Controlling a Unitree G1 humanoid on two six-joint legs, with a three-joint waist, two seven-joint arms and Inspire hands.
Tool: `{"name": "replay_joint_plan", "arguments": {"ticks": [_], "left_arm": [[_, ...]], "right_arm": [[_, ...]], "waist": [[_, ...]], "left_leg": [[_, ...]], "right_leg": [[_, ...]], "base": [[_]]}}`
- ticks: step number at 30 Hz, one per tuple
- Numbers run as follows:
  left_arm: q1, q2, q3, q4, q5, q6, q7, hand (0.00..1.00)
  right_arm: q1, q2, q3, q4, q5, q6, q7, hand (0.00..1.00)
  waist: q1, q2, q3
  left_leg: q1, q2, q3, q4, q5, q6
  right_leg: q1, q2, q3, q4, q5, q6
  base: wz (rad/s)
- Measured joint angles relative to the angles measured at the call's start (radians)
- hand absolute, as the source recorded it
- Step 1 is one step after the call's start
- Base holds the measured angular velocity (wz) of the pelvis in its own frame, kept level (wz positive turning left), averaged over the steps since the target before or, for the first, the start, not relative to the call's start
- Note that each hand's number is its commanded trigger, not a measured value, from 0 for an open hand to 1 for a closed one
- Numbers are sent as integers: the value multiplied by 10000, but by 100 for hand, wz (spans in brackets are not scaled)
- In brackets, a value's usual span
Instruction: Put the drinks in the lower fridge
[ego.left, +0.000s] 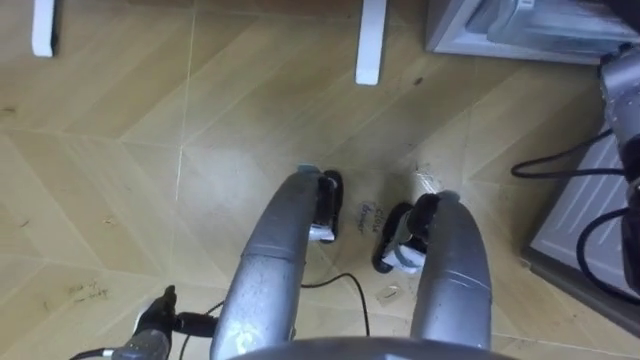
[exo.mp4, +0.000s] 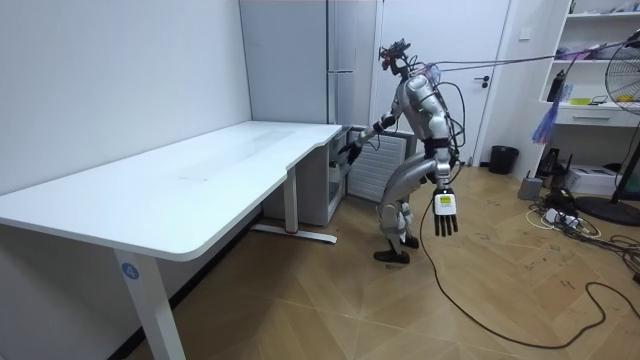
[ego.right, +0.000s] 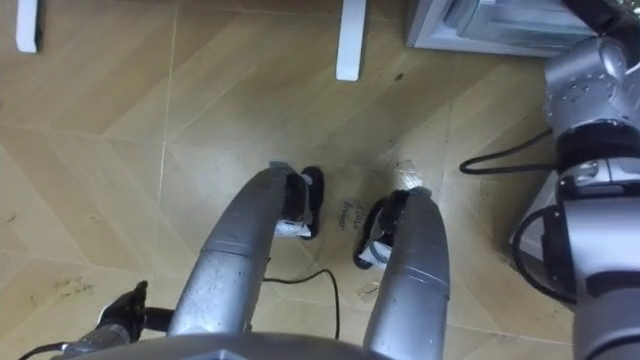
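Note:
I stand with bent knees on the wooden floor beside the tall grey fridge (exo.mp4: 345, 60), at the end of the white desk. My right hand (exo.mp4: 350, 150) reaches out to the fridge's lower part (exo.mp4: 372, 168), next to the desk corner; it is too small there to read. In the eye views my right forearm (ego.right: 590, 140) runs up toward the fridge's open bottom (ego.left: 520, 25). My left hand (exo.mp4: 445, 213) hangs at my side with straight fingers and holds nothing; its dark fingers also show at the lower left (ego.left: 150, 322).
The long white desk (exo.mp4: 200, 180) stands at the room view's left, its white feet (ego.left: 370, 45) ahead of me on the floor. A grey panel (ego.left: 580, 215) lies close on my right. A black bin (exo.mp4: 503, 158), shelves and floor cables sit at the room view's right.

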Motion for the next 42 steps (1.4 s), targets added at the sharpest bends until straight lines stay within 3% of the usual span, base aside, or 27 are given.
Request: {"name": "replay_joint_plan", "arguments": {"ticks": [5, 9, 18, 23, 31, 37, 42], "left_arm": [[502, 26, 113, -596, -6, -72, 126, 0], [906, 42, 94, -1116, -7, -98, 162, 0], [1186, 42, -30, -1294, -2, -96, 158, 0], [1331, 65, -30, -1775, -8, -95, 158, 0], [1338, 157, -35, -2119, 2, -63, 174, 0], [1407, 333, -61, -2286, -398, 65, 192, 0], [1407, 689, -440, -2321, -773, 159, 198, 0]], "right_arm": [[-9, 26, 65, -719, 2, -31, -718, 0], [-37, 52, 46, -886, 86, -351, -1158, 0], [-50, 61, 39, -1225, 766, -810, -1538, 0], [-56, 61, 39, -1242, 988, -925, -1516, 0], [-46, 76, 41, -1148, 1351, -1098, -1236, 0], [139, 133, 92, -388, 1390, -1101, -243, 0], [511, 111, 865, 628, 1520, -1089, 1176, 0]], "waist": [[94, 29, -17], [359, 38, -20], [559, 44, -23], [560, 43, -23], [523, 60, -17], [518, 49, 3], [380, -185, 14]], "left_leg": [[160, -16, -248, -145, 112, -188], [307, -7, -374, -209, 203, -359], [305, 21, -644, -310, 377, -660], [300, 21, -711, -367, 417, -805], [339, 47, -736, -375, 425, -815], [657, 34, -791, -676, 499, -806], [871, 113, -805, -1087, 552, -859]], "right_leg": [[308, 2, -302, -111, -42, -270], [533, -40, -542, -103, -145, -468], [595, -57, -844, -98, -169, -815], [605, -69, -930, -107, -182, -873], [663, -56, -988, -134, -156, -949], [1063, 24, -1113, -506, -132, -841], [1397, 51, -1370, -1022, -6, -847]], "base": [[14], [15], [6], [3], [0], [1], [8]]}}
